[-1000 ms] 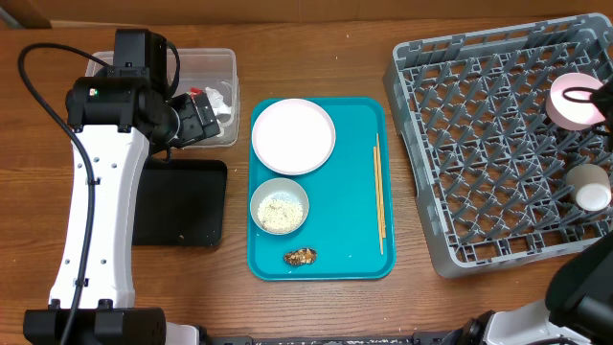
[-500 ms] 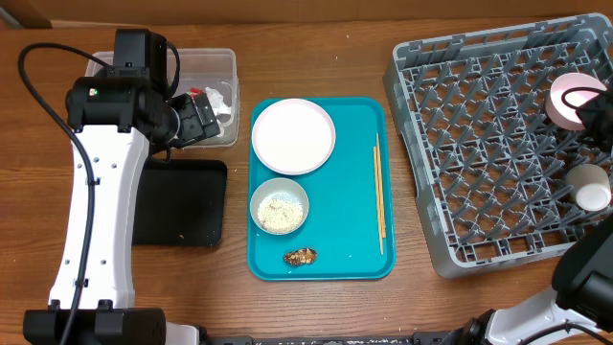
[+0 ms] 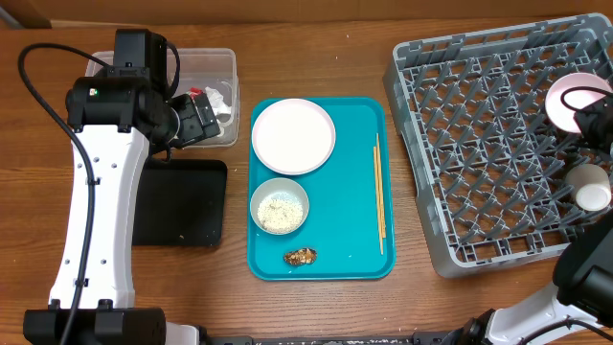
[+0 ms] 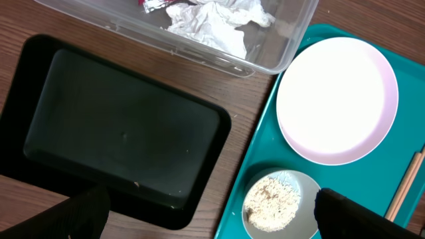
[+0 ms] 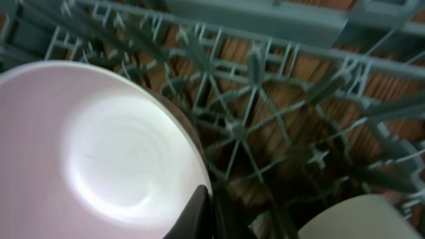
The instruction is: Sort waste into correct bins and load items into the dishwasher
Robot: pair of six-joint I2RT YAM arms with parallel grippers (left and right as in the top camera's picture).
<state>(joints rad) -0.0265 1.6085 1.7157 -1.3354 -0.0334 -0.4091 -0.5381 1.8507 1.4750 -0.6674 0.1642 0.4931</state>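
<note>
Well left of the teal tray (image 3: 326,244), the left fingers (image 4: 73,216) hang spread wide apart with nothing between them, above the two bins. The clear tub (image 3: 206,59) sits on the table (image 3: 316,48) just left of the teal tray's far corner. It holds the crumpled white napkin (image 4: 212,20) and, beside it, the red wrapper (image 4: 151,5). The black tray (image 3: 182,206) lies just left of the teal tray's near half, close to the tub's near wall.

On the teal tray, the round pale plate (image 3: 293,135) fills the far left part. The small white bowl (image 3: 257,213) stands just nearer than the plate, upright, with the white rice grains (image 3: 280,211) heaped inside. The brown food scrap (image 3: 301,256) lies on the tray's bare surface by its near edge. The two wooden chopsticks (image 3: 379,192) lie together lengthwise along its right side.

Right of the teal tray, across a strip of bare table, stands the grey dish rack (image 3: 479,144). On the rack's side farthest from the teal tray, the pink bowl (image 3: 565,105) sits tilted among the pegs. The right fingers (image 5: 199,216) appear pinched on its rim, one on the inner face and one outside. The small white cup (image 3: 591,192) lies near the same side, closer to the rack's near end and apart from the bowl.
</note>
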